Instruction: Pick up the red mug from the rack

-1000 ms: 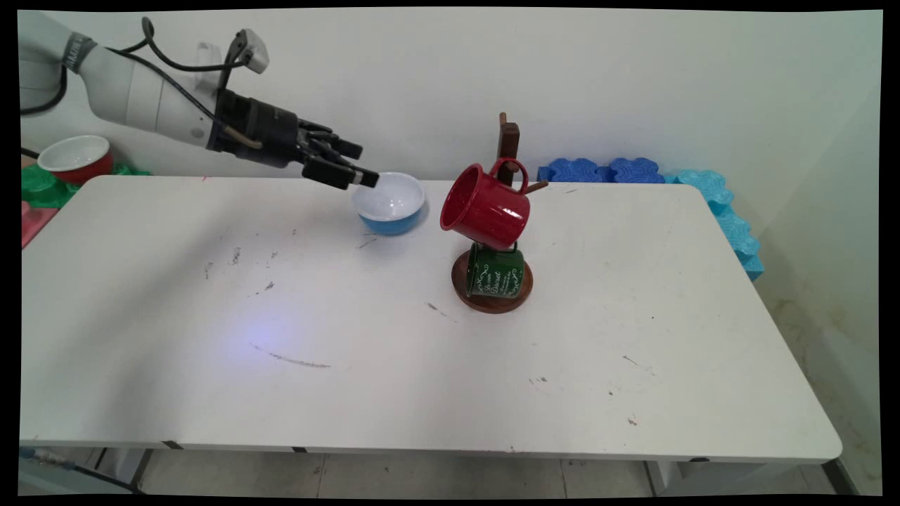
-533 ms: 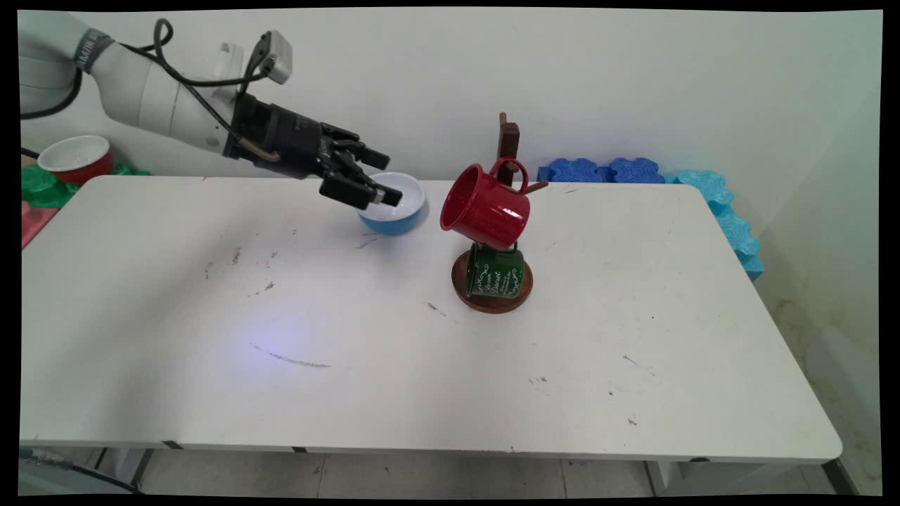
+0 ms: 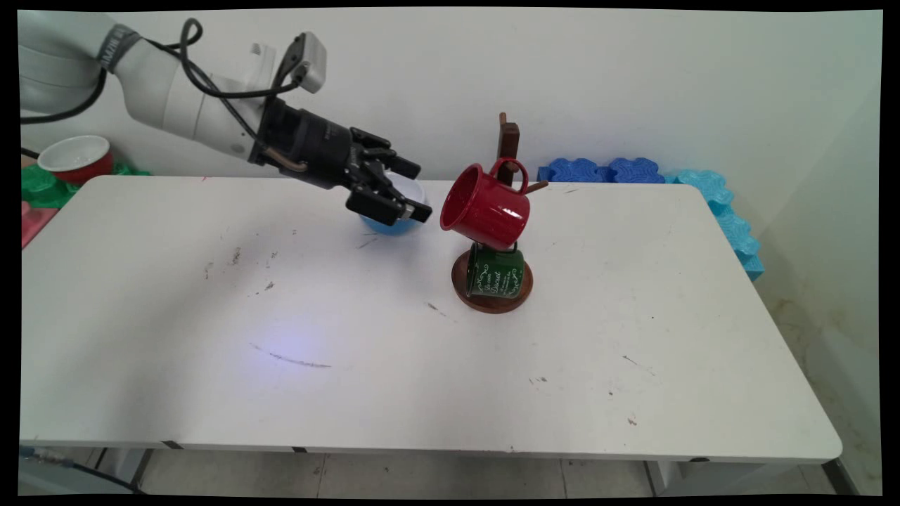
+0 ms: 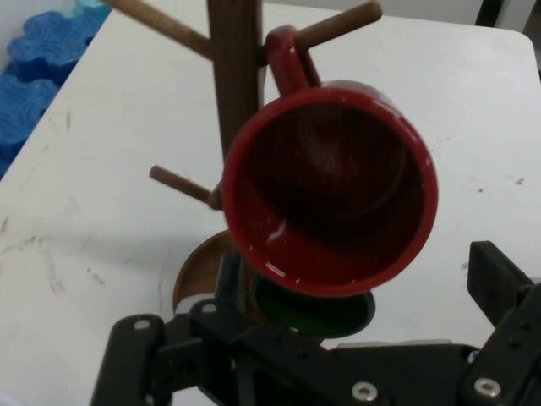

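We are seeing the pincer (image 3: pixel 415 190) spread, hovering over the blue bowl (image 3: pixel 391 225), facing the empty red mug (image 4: pixel 330 190) hanging on the wooden rack (image 4: pixel 236 76).

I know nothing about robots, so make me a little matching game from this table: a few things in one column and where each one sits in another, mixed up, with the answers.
Things
1. red enamel mug
2. dark green mug
3. blue bowl with white inside
4. black two-finger gripper

Places
A. low on the wooden mug tree, by its round base
B. partly hidden behind the gripper
C. hung by its handle on an upper peg
D. in the air left of the red mug

Pairs: 1-C, 2-A, 3-B, 4-D
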Tool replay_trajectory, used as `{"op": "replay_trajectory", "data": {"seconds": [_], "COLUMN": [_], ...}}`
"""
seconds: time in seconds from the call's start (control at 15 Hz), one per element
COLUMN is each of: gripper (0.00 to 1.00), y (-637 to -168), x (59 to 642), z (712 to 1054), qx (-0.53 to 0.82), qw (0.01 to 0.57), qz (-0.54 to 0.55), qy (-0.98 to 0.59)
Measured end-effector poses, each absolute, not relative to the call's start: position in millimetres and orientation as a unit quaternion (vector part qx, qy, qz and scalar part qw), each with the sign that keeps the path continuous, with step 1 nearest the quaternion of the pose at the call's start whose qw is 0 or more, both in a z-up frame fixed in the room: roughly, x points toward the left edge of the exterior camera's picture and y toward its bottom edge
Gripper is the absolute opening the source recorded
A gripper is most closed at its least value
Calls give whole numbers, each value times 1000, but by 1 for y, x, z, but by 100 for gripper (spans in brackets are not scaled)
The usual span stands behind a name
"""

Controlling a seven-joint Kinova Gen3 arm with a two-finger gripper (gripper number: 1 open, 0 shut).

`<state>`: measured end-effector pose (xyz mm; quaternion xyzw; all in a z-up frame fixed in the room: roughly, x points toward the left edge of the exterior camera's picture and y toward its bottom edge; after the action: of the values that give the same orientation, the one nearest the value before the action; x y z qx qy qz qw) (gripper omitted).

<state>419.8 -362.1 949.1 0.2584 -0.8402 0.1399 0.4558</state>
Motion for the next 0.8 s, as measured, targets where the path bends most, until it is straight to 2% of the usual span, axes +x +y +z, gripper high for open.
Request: {"op": "replay_trajectory", "data": {"seconds": [0.8], "gripper": [100], "y": [-369], "x": [366], "z": [952], "qx": [270], "qw": [445], "qz": [129], "qy": [-844]}}
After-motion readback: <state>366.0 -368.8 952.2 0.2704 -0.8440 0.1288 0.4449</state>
